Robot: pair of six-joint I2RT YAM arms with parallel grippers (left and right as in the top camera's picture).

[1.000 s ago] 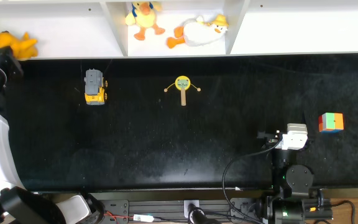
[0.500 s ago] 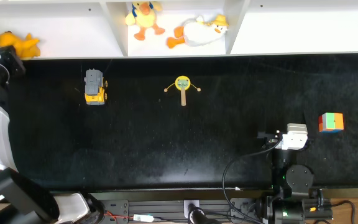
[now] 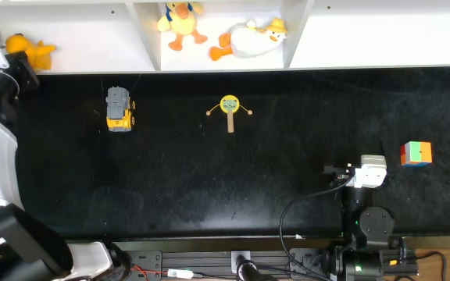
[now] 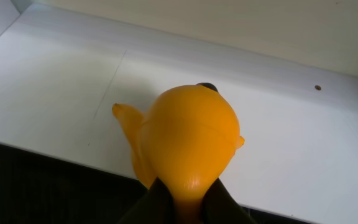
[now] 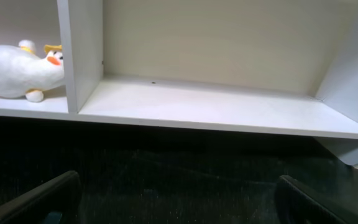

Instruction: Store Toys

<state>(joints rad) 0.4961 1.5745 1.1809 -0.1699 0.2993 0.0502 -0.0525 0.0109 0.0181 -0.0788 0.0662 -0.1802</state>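
Observation:
An orange rubber duck is pinched between the fingers of my left gripper, which is shut on it. From above, that duck hangs over the floor of the left compartment of the white shelf, at the table's far left. On the black mat lie a yellow and grey truck, a small rattle drum and a coloured cube. My right gripper is open above the mat and faces the shelf's right compartment.
The middle compartment holds a yellow plush duck and a white plush duck, the latter also seen from the right wrist. A divider wall separates the compartments. The right arm sits folded near the front right edge.
My left gripper has carried the orange duck a little farther back into the left shelf compartment. The right arm and the toys on the mat have not moved.

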